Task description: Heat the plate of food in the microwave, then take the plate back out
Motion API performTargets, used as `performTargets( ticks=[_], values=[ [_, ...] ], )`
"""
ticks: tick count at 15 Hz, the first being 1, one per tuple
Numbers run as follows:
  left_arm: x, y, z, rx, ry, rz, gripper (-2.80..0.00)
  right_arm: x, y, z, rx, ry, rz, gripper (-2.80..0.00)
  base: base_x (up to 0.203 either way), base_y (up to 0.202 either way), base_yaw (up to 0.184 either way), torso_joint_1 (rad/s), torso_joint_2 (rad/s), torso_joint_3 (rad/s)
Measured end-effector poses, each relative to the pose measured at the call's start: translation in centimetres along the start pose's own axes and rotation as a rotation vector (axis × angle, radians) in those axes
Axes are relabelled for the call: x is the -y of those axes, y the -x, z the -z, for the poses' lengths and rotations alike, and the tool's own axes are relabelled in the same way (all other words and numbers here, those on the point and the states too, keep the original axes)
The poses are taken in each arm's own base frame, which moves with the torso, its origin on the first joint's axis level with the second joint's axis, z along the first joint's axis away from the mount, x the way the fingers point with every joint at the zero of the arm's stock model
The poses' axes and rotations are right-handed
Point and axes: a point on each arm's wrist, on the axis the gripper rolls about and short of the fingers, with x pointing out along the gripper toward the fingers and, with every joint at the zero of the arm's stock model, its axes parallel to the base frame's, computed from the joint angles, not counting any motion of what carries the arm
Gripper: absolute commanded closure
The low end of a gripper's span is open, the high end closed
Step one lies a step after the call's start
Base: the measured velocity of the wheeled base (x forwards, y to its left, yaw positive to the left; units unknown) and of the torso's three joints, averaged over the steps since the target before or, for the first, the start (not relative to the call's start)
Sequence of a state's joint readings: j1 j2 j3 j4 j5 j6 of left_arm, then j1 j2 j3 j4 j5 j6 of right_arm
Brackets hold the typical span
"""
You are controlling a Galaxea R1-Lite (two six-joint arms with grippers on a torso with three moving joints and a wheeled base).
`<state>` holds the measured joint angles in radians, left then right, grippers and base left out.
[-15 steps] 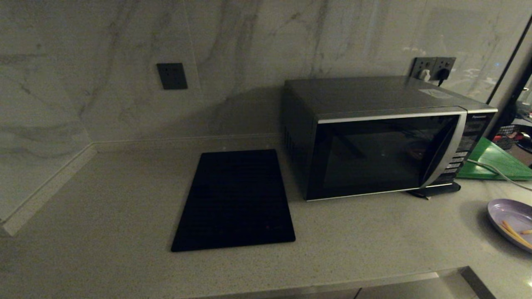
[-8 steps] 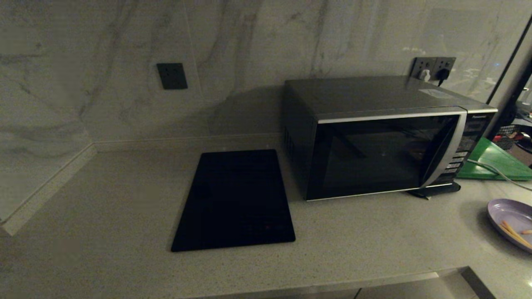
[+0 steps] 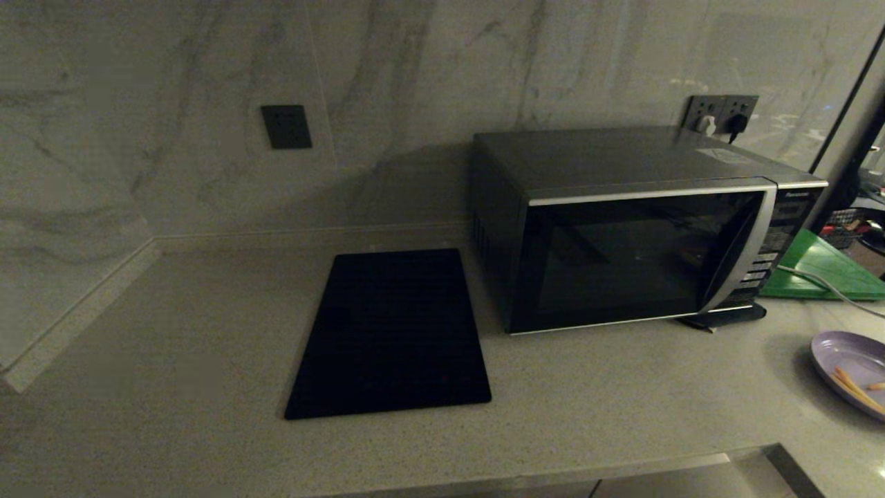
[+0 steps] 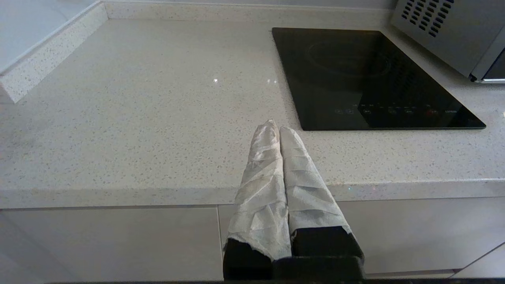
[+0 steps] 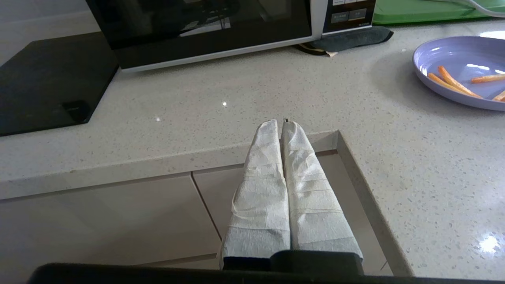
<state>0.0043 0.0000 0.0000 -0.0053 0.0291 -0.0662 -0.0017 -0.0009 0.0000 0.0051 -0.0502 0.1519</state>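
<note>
1. Nothing has moved since earlier; both grippers, left and right, are parked with fingers pressed together, empty.
2. Plate of food sits on the counter right of the shut microwave.
3. Plate looks light, stiff and slippery; grip its rim.

Head view dim and murky; wrist views bright, with countertop glints.

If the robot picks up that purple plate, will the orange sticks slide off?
They might. The plate of food looks smooth and glossy, so it may be slippery to grip. Its rim is low and the orange sticks lie loose, so a tilt would probably send them sliding. It looks stiff and likely light, sitting flat on the counter, so it shouldn't roll.
</note>
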Motion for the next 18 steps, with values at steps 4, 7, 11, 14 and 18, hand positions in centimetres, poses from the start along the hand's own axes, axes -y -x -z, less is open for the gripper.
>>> performTargets(
  ticks=[4, 7, 11, 14, 18],
  values=[
    [0.0, 0.0, 0.0, 0.0, 0.004, 0.0, 0.0, 0.0, -0.03, 0.02, -0.007, 0.001, 0.0, 0.0, 0.0, 0.0, 0.0, 0.0, 0.0, 0.0],
    [0.0, 0.0, 0.0, 0.0, 0.005, 0.0, 0.0, 0.0, -0.01, 0.0, -0.002, 0.0, 0.0, 0.0, 0.0, 0.0, 0.0, 0.0, 0.0, 0.0],
    [0.0, 0.0, 0.0, 0.0, 0.005, 0.0, 0.0, 0.0, -0.01, -0.01, -0.001, -0.001, 0.0, 0.0, 0.0, 0.0, 0.0, 0.0, 0.0, 0.0],
    [0.0, 0.0, 0.0, 0.0, 0.005, 0.001, 0.0, 0.0, -0.01, 0.0, -0.001, 0.0, 0.0, 0.0, 0.0, 0.0, 0.0, 0.0, 0.0, 0.0],
    [0.0, 0.0, 0.0, 0.0, 0.005, 0.001, 0.0, 0.0, -0.01, 0.0, -0.001, 0.0, 0.0, 0.0, 0.0, 0.0, 0.0, 0.0, 0.0, 0.0]
  ],
)
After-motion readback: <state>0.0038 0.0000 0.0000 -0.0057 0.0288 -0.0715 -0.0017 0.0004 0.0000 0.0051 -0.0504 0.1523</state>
